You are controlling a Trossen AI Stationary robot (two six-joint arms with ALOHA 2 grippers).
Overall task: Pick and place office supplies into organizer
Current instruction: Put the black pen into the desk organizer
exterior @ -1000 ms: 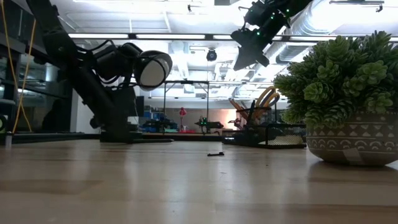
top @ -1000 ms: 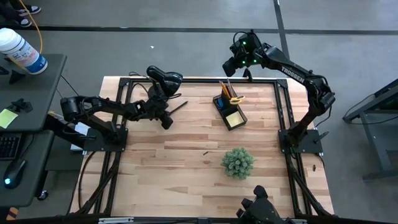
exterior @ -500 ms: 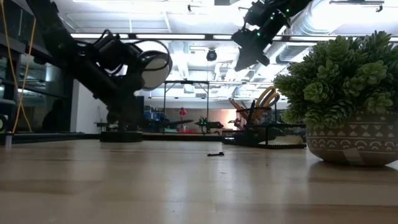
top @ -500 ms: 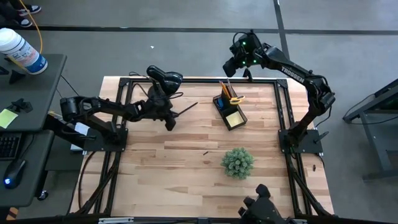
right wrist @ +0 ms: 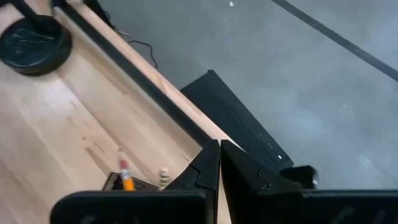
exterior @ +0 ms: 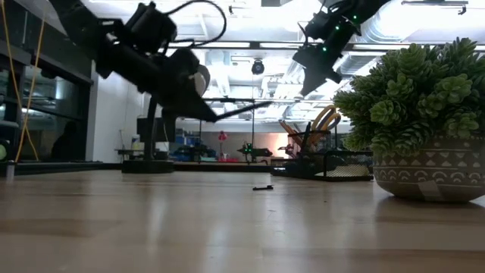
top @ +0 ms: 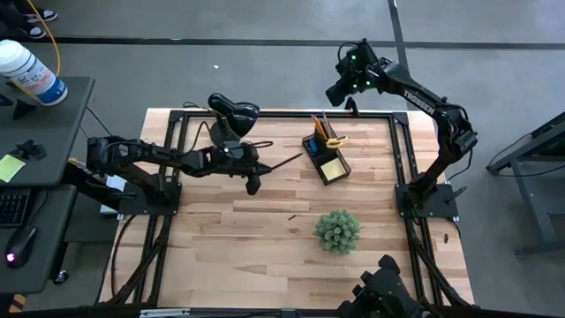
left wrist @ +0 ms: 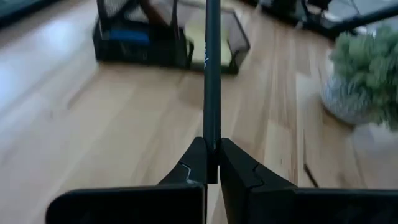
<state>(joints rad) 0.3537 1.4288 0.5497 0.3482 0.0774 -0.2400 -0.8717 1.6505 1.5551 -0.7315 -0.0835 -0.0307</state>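
My left gripper (top: pixel 261 168) hangs over the table's middle, left of the organizer (top: pixel 325 155), and is shut on a thin black pen (top: pixel 284 162) that points toward the organizer. In the left wrist view the pen (left wrist: pixel 212 68) runs straight ahead toward the black caddy (left wrist: pixel 163 38). The caddy holds a yellow sticky pad (top: pixel 333 167), yellow-handled scissors (top: pixel 335 140) and pencils (top: pixel 320 124). My right gripper (top: pixel 347 81) is shut and empty, raised beyond the table's far edge behind the organizer. My left gripper pinches the pen between its two fingertips (left wrist: pixel 198 163) at one end of the barrel (left wrist: pixel 212 140). The fingers come slanting down from the table's left and lie at an angle to the pen. The pen is lifted clear and sticks out ahead nearly level (exterior: pixel 242 108), toward the organizer.
A black domed desk lamp (top: pixel 231 113) stands at the far edge behind the left arm. A green spiky plant in a patterned pot (top: pixel 338 230) sits nearer than the organizer. A small dark bit (top: pixel 290 215) lies on the wood mid-table. Bare wood lies on the near left.
My left gripper has risen and moved toward the table's right, toward the organizer, carrying the pen. The pen is now clear of the table and its free end is close to the caddy. My right gripper has shifted slightly to the right.
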